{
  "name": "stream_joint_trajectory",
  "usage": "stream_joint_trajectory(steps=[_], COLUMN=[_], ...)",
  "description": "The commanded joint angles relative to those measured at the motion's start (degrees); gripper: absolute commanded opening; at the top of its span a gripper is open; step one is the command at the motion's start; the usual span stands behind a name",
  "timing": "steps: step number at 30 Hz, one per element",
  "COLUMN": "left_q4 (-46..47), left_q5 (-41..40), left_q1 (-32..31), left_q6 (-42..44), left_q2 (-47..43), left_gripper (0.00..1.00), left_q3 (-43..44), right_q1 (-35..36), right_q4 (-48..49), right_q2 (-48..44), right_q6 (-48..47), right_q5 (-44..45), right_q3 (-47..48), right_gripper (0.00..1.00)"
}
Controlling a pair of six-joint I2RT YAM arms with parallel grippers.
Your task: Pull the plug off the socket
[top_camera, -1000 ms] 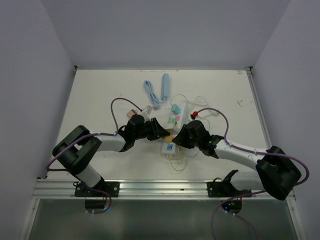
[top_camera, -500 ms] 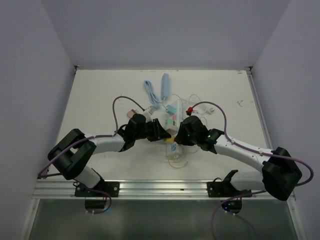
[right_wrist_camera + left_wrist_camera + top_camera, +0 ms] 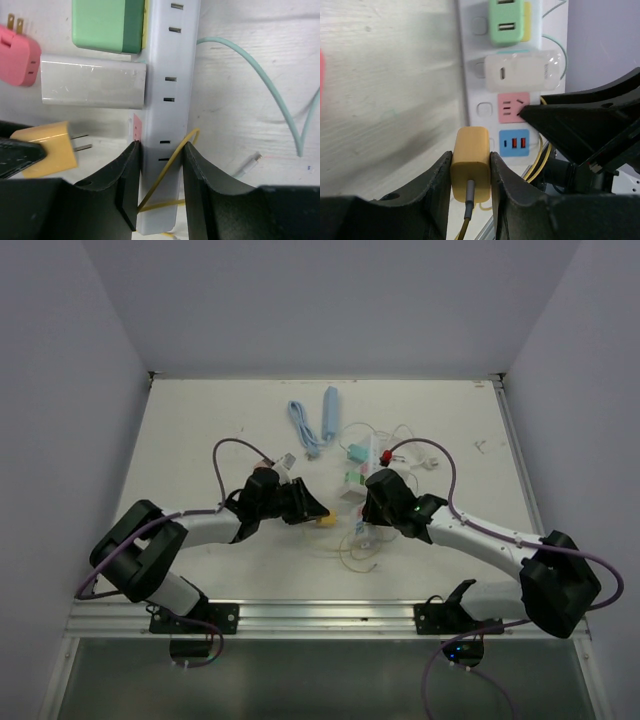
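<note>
The left end effector (image 3: 470, 167) clamps the yellow plug (image 3: 471, 150), prongs free, just beside the power strip (image 3: 172, 55); the right end effector (image 3: 161, 162) pinches the power strip. Unplugging appears complete; only release remains.

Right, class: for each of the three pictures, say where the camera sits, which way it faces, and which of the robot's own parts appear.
Top external: fixed above and behind, looking down on the table; left arm and right arm show whole.
Left wrist: on the left arm, looking along the left gripper, clamped on the yellow plug.
Right wrist: on the right arm, looking along the right gripper, astride the power strip.
Shared: both wrist views show the plug beside the strip, its bare prongs only in the right one.
</note>
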Motion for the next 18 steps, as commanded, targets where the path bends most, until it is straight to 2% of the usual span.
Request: stream_joint_trajectory(steps=[1,6,10,13,16,18], left_q4=[-1.9,-5.4,-10.5,-13.2,-14.3,-14.7], left_q5=[1.2,1.2,-1.7,-3.6,-4.7,-4.9], left_q1=[1.9,4.4,7.2,9.3,10.8,11.0], left_q6=[0.1,2.1,7.0,9.6,11.7,12.9], left_q2=[-3.3,-6.2,-7.1,-7.2,-8.0,-9.0], left_gripper=[0.0,0.0,0.0,0.05,0.17,0.32], left_q3=[-1.1,-1.5,-0.8,-1.0,-1.3,-1.2], right_q1=[-1.6,-1.6,-1.8,-1.8,-1.7,-1.8], right_q4=[-3.8,-2.3,-1.6,-1.0,0.1,0.6], right_q2=[1.3,0.2,-2.8,-4.0,-5.1,-5.5], right_q6=[-2.0,-5.6,-8.1,-10.3,-12.5,-13.9], right_q5=[9.6,8.1,7.4,5.9,2.7,1.7], right_q3=[-0.7,-0.4,-0.5,-0.5,-0.4,-0.3], right_gripper=[0.0,0.0,0.0,0.0,0.0,0.0])
